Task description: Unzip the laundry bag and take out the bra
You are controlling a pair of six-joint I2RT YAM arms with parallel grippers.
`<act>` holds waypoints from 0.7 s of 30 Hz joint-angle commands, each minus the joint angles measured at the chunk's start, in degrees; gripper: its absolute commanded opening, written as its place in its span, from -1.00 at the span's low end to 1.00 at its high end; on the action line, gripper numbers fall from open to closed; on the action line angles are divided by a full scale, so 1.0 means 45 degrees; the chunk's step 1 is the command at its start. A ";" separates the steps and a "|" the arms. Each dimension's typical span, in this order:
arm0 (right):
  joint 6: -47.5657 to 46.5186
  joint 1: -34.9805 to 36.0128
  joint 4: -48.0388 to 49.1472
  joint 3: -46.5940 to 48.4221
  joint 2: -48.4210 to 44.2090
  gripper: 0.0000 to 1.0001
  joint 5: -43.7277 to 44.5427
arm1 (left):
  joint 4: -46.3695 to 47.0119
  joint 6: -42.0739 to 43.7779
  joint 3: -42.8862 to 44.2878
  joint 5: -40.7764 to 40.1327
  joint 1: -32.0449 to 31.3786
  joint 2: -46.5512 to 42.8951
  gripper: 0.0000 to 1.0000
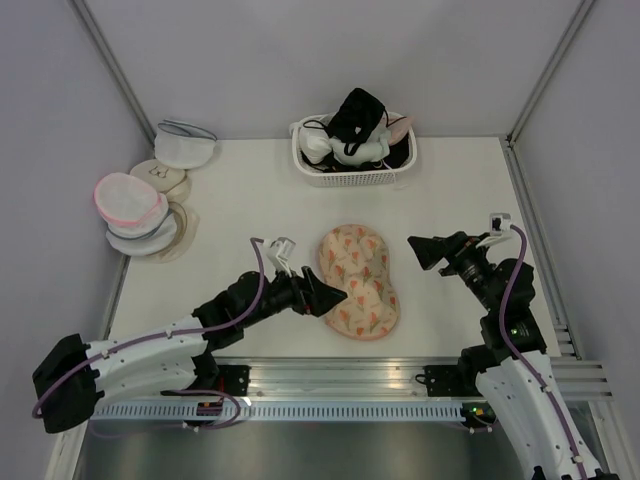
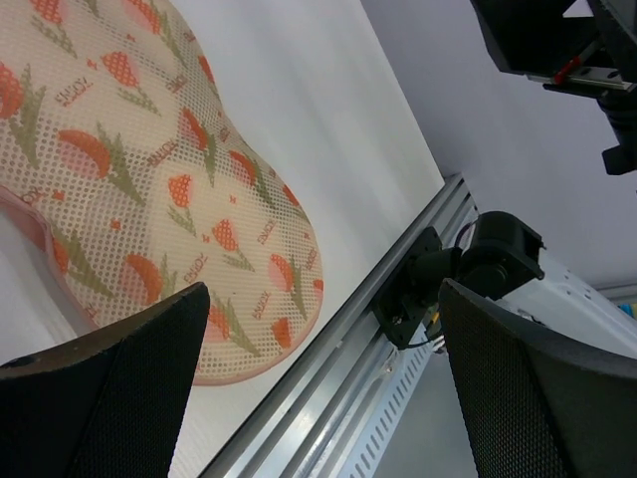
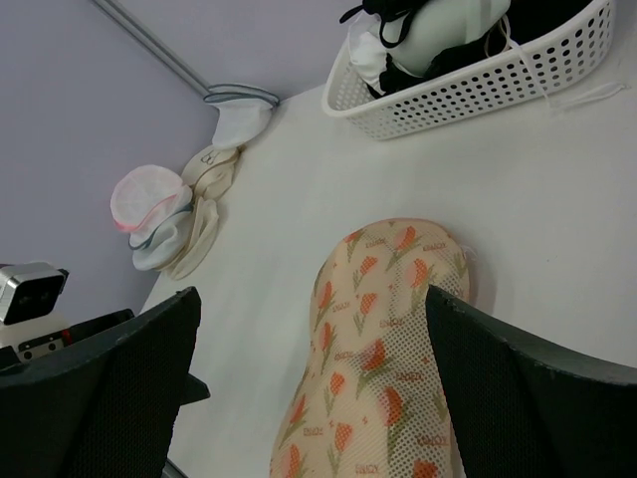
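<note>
Both pairs of jaws stand spread wide, holding nothing. The left gripper [image 1: 336, 294] points right, its tips at the left edge of the bag [image 1: 361, 281], about the waist; whether they touch the fabric, I cannot tell. From its wrist camera the bag's [image 2: 149, 179] lower lobe lies left of centre. The right gripper [image 1: 419, 249] hangs off the bag's upper right, apart from it and aimed left. The bag lies flat on the table [image 1: 250, 200], near the front rail. At the back is a white basket [image 1: 345, 178] of underwear, with round mesh bags [image 1: 130, 200] stacked far left.
</note>
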 commanded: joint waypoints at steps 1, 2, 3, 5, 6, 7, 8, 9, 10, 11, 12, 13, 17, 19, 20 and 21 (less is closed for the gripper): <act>0.0376 0.0033 0.0262 -0.0105 -0.0343 0.96 -0.0137 | 0.0795 0.0416 0.0686 0.0350 -0.0030 0.1076 0.99; 0.0336 0.0033 0.0203 -0.0125 -0.0421 0.96 0.0057 | 0.0776 0.0397 0.0996 0.0895 -0.0030 0.1508 0.99; 0.0297 0.0033 0.0125 -0.0125 -0.0461 0.96 0.0156 | 0.0737 0.0280 0.1232 0.1230 -0.0050 0.2092 0.99; 0.0043 0.0033 0.0085 -0.0086 -0.0539 0.96 0.0293 | 0.0737 0.0046 0.1913 0.2359 -0.0186 0.3863 0.99; -0.0035 0.0033 -0.0244 -0.0086 -0.0597 0.96 0.0390 | 0.0911 -0.0207 0.2053 0.2462 -0.0303 0.4339 0.99; -0.0055 0.0033 -0.0266 -0.0086 -0.0578 0.96 0.0430 | 0.1357 -0.0325 0.2054 0.2541 -0.0459 0.4731 0.99; -0.0113 0.0033 -0.0305 -0.0105 -0.0578 0.96 0.0469 | 0.3199 -0.0423 0.1726 0.2677 -0.0615 0.5450 0.99; -0.0133 0.0033 -0.0344 -0.0144 -0.0578 0.96 0.0624 | 0.4048 -0.0733 0.1568 0.2678 -0.0906 0.5786 0.99; -0.0133 0.0033 -0.0383 -0.0203 -0.0598 0.96 0.0684 | 0.4908 -0.0910 0.1508 0.2736 -0.0967 0.6273 0.86; -0.0056 0.0053 -0.0422 -0.0222 -0.0617 0.95 0.0742 | 0.6115 -0.1067 0.1585 0.3317 -0.0968 0.7206 0.69; -0.0055 0.0033 -0.0442 -0.0223 -0.0617 0.96 0.0762 | 0.6553 -0.1358 0.1740 0.3574 -0.0987 0.7737 0.51; -0.0055 0.0033 -0.0500 -0.0223 -0.0617 0.96 0.0762 | 0.6924 -0.1555 0.1877 0.3809 -0.0987 0.8168 -0.11; -0.0386 0.0033 -0.0870 -0.0086 -0.0850 0.94 0.0645 | 0.8333 -0.2434 0.2035 0.4475 -0.1007 0.9849 -0.95; -0.0426 0.0033 -0.1066 -0.0028 -0.1027 0.95 0.0859 | 0.8045 -0.2494 0.2054 0.4475 -0.1007 1.0337 -0.95; -0.0445 0.0053 -0.1164 -0.0027 -0.1124 0.96 0.1073 | 0.7906 -0.2494 0.2035 0.4475 -0.1007 1.0418 -0.95; -0.0484 0.0033 -0.1319 -0.0027 -0.1318 0.96 0.1171 | 0.7750 -0.2514 0.1977 0.4456 -0.1007 1.0476 -0.95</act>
